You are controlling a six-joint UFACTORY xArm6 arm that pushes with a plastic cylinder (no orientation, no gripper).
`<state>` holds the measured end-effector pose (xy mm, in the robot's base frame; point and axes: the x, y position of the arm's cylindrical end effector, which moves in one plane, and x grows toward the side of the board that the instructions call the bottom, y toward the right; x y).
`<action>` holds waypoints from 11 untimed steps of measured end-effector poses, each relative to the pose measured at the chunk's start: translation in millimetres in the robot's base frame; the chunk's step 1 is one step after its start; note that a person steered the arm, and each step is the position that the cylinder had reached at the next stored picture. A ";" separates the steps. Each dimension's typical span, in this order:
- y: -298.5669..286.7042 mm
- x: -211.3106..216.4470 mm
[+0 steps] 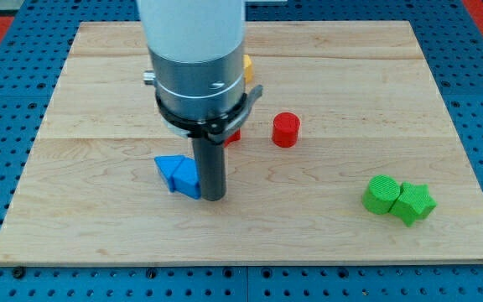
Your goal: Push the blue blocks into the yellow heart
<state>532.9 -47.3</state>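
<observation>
Two blue blocks (179, 173) lie touching each other on the wooden board (350, 92), left of centre; their exact shapes are hard to make out. My tip (214, 198) rests on the board right against their right side. A yellow block (246, 65) peeks out behind the arm at the view's top; only a sliver shows, so its shape cannot be told.
A red cylinder (286, 129) stands right of centre. Another red block (233, 136) is mostly hidden behind the rod. A green cylinder (381, 195) and a green star (414, 203) touch each other at the lower right. The arm's wide body hides the upper middle.
</observation>
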 end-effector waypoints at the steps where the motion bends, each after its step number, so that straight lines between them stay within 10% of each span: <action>1: -26.9 0.0; 4: -106.5 -7.9; 11: -72.2 -107.5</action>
<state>425.4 -119.5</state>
